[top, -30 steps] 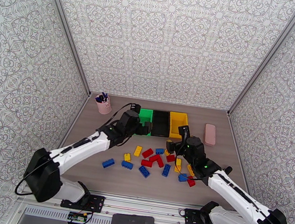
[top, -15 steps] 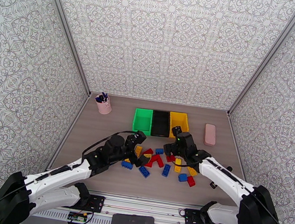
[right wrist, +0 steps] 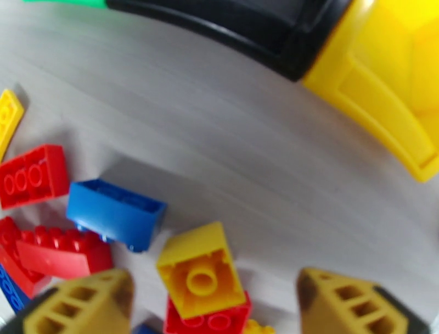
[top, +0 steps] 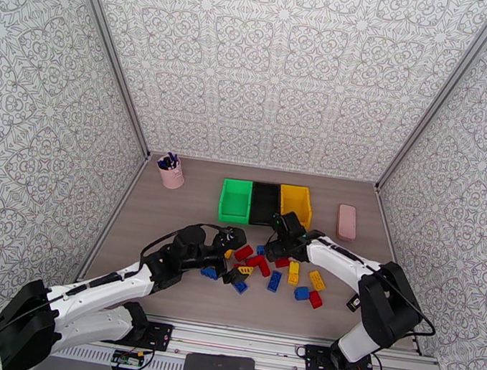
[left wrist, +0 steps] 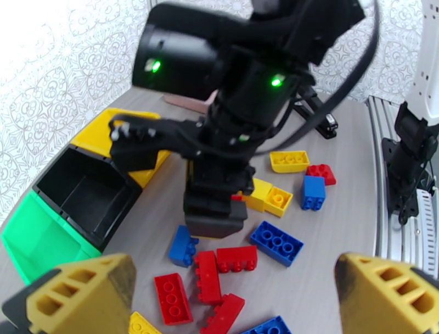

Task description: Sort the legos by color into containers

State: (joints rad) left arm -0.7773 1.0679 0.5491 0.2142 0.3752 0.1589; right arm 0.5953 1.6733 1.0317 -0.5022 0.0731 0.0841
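Right wrist view: the right gripper (right wrist: 217,302), jaws apart, straddles an overturned yellow brick (right wrist: 200,277) at mid-worktop (right wrist: 247,110), just short of the yellow bin (right wrist: 384,110), a light, rigid, slick piece best pinched across its flat sides, while the left gripper (left wrist: 236,296) hovers with jaws spread wide.

Red, blue, yellow legos (top: 274,280), grey table (top: 167,215), seemingly floral-patterned walls (top: 275,63)

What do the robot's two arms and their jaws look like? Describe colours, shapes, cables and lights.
The left arm and right arm match: smooth white links joined by chunky black joints and wrists. Thin black cables loop alongside each. Small green lights glow on the right arm's black wrist housing. The jaws are mustard-yellow wedges with rectangular cut-outs.
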